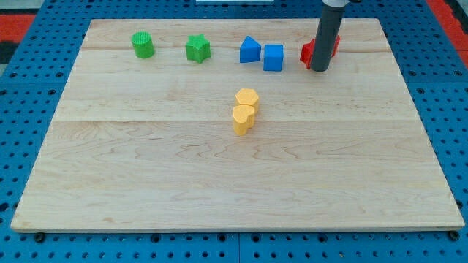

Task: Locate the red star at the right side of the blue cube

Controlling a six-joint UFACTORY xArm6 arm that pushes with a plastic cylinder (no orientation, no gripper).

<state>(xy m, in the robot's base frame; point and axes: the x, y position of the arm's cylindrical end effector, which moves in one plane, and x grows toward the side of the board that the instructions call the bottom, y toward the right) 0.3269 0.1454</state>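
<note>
This looks like a robotics lab bench or test rig, not a home or a shop. The chief sign is the blue perforated base point(29, 95), a panel with a regular grid of holes that frames the wooden board point(234, 175) on all sides. Beyond that panel, at the view's top corners, red surfaces with the same kind of hole pattern point(14, 18) show. The wooden board itself is a plain, pale work surface made of joined planks, lying flat on the blue panel. On the board sit small, bright moulded blocks in plain colours. A dark rod point(325, 36) comes down over the board's upper right part.
</note>
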